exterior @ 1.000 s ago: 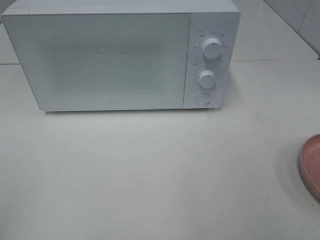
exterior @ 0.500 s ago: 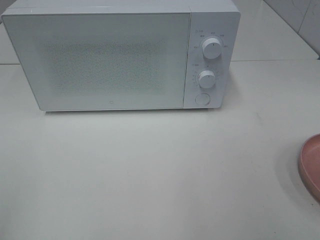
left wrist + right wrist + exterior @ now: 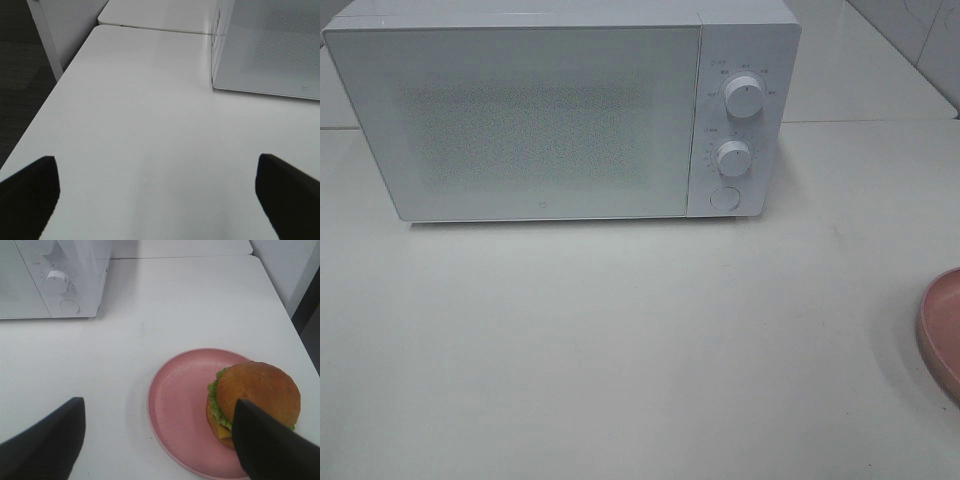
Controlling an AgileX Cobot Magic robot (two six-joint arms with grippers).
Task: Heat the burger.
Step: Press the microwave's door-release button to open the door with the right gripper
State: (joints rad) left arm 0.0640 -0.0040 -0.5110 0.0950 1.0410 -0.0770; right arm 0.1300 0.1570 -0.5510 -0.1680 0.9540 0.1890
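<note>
Burger (image 3: 257,392) on plate (image 3: 180,410), partly hidden by one of spread right fingers (image 3: 267,450).

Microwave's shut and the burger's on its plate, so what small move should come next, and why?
Probably bring the right end effector to the round button low on the microwave panel to open it: its door is closed, the burger sits on the plate, and that end effector is open and empty.
</note>
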